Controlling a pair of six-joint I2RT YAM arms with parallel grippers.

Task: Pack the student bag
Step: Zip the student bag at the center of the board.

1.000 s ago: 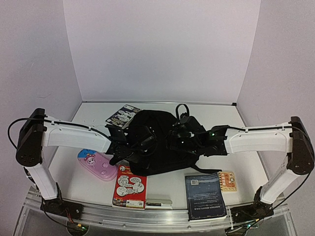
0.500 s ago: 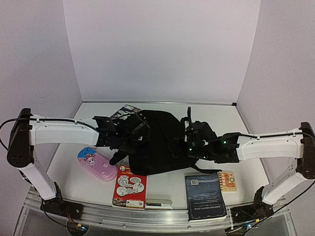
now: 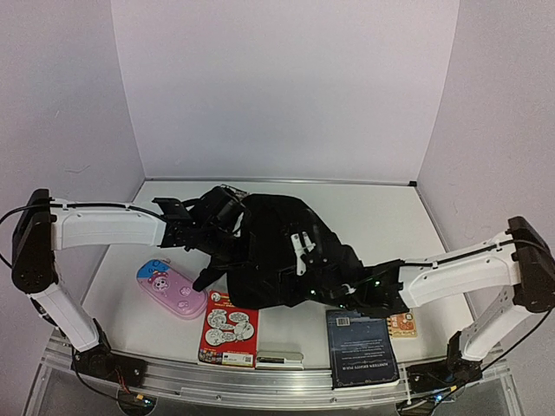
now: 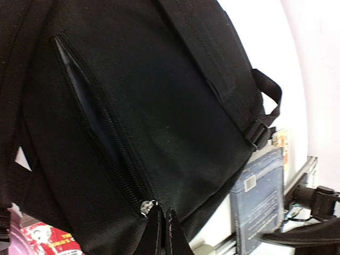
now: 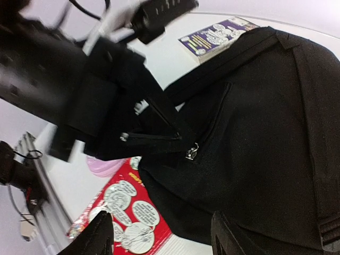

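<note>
We see the left fingers [image 4: 155,236] pressed together just beside the zipper pull [image 4: 145,207] of the student bag [image 3: 269,225]; the right fingers [image 5: 100,237] stand spread over the bag

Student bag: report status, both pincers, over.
Left pincer shut, tips at pocket zipper pull. Right pincer open, holding nothing. Student bag pocket part unzipped. Red comic against its near edge.

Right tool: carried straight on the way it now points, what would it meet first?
Probably the student bag, its black front near the zipper pull; depth is unclear.
</note>
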